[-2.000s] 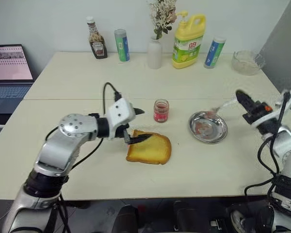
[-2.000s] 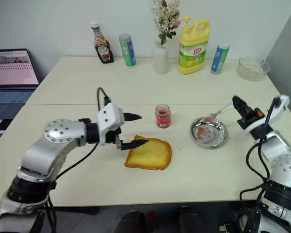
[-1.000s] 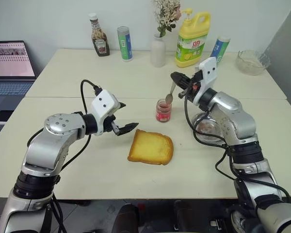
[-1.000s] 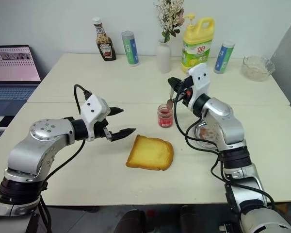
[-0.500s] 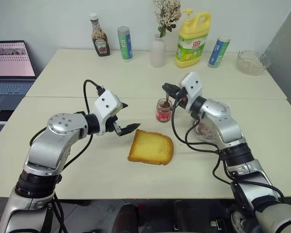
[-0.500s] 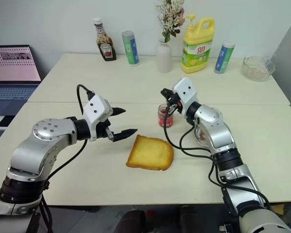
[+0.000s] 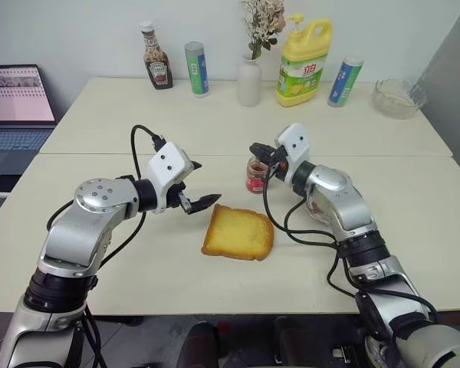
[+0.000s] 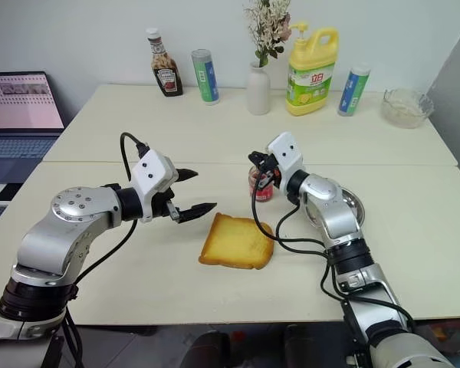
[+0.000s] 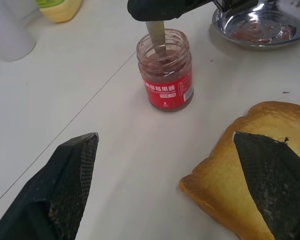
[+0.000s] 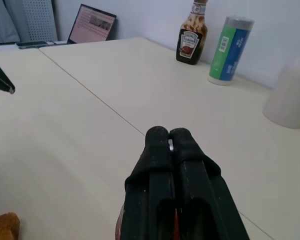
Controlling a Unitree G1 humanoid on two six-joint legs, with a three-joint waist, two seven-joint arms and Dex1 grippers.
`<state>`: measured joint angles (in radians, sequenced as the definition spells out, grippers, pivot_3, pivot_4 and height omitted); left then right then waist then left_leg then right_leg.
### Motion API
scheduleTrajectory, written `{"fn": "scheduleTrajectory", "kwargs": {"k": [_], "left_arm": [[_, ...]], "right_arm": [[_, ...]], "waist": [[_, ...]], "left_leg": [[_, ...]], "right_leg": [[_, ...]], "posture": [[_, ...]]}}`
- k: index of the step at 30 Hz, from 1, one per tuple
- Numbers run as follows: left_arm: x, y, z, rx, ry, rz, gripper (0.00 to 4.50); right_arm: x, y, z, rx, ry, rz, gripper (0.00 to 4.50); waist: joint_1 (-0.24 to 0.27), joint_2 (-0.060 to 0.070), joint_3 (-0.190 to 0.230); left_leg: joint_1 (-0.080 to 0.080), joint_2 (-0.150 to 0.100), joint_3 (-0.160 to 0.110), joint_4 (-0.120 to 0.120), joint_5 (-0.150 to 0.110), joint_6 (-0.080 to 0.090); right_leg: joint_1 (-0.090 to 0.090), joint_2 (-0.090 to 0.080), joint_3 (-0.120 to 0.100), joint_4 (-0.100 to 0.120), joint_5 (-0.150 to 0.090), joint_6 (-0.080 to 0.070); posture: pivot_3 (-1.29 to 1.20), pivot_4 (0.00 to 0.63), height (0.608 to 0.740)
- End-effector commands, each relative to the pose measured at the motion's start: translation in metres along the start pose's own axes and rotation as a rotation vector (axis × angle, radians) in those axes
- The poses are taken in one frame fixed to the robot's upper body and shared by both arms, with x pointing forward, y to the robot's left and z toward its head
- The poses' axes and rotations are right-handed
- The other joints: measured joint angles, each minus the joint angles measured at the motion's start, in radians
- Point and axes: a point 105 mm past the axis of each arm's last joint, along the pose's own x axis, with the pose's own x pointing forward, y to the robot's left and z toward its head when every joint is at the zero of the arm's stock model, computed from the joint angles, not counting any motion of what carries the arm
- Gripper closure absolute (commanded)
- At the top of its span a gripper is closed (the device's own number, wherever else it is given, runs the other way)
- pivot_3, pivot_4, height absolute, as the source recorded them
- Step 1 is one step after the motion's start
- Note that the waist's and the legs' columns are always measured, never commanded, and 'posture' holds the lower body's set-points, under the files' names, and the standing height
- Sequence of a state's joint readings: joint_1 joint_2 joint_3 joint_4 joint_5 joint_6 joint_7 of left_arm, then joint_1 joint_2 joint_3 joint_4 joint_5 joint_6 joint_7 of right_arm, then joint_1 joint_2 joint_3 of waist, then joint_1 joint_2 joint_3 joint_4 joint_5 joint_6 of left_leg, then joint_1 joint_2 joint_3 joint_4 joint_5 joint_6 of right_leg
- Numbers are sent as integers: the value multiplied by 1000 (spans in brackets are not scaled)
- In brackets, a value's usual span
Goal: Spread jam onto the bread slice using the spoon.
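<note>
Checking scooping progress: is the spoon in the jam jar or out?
In: the spoon hangs from the shut right pincer into the open jam jar.

Cream table with bread slice, jam jar, steel dish, bottles, vase, glass bowl.

The desk had a smooth, matt cream top. The jam sat in clear glass with a glossy red paper label; the spoon in it was bright metal. The bread slice looked dry and porous (crust darker, rougher). The steel dish was mirror-shiny and smeared. The left gripper had matt black fingers faced with a fine mesh texture; the right gripper looked smooth, rubbery black.
</note>
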<state>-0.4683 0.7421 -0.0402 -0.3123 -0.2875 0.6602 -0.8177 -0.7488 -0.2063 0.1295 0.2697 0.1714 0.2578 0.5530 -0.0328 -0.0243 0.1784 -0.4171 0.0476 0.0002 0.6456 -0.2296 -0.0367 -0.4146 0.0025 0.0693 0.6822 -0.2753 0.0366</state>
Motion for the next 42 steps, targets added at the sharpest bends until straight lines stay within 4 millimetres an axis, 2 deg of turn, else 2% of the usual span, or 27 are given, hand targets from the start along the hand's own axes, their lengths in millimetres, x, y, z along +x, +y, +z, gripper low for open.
{"fn": "scheduleTrajectory", "kwargs": {"k": [1, 13, 20, 33, 42], "left_arm": [[-1, 2, 9, 48, -24, 13, 0], [-1, 0, 7, 52, -21, 12, 0], [1, 1, 7, 57, -22, 11, 0], [2, 2, 6, 68, -17, 10, 0], [2, 2, 6, 75, -16, 9, 0]], "right_arm": [[-3, -5, 9, 110, -40, -43, 4479], [-7, -21, 23, 459, -107, -128, 4479], [-10, -30, 30, 568, -137, -157, 4479], [-13, -40, 44, 655, -190, -181, 4479], [-15, -44, 47, 656, -197, -186, 4479]], "waist": [[0, 0, 0], [0, 0, 0], [-1, 0, 0], [-2, 0, 0], [-2, 0, 0]], "left_leg": [[0, 0, 0, 0, 0, 0], [0, 0, 0, 0, 0, 0], [0, 0, 0, 0, 0, 0], [0, 0, 0, 0, 0, 0], [0, 0, 0, -1, 0, 0]], "right_leg": [[0, 0, 0, 0, 0, 0], [0, 0, 0, 0, 0, 0], [0, 0, 0, 0, 0, 0], [0, 0, 0, 0, 0, 0], [0, 0, 0, 0, 0, 0]], "posture": [[0, 150, 740], [0, 150, 740], [0, 150, 740], [0, 150, 740], [0, 150, 740]]}}
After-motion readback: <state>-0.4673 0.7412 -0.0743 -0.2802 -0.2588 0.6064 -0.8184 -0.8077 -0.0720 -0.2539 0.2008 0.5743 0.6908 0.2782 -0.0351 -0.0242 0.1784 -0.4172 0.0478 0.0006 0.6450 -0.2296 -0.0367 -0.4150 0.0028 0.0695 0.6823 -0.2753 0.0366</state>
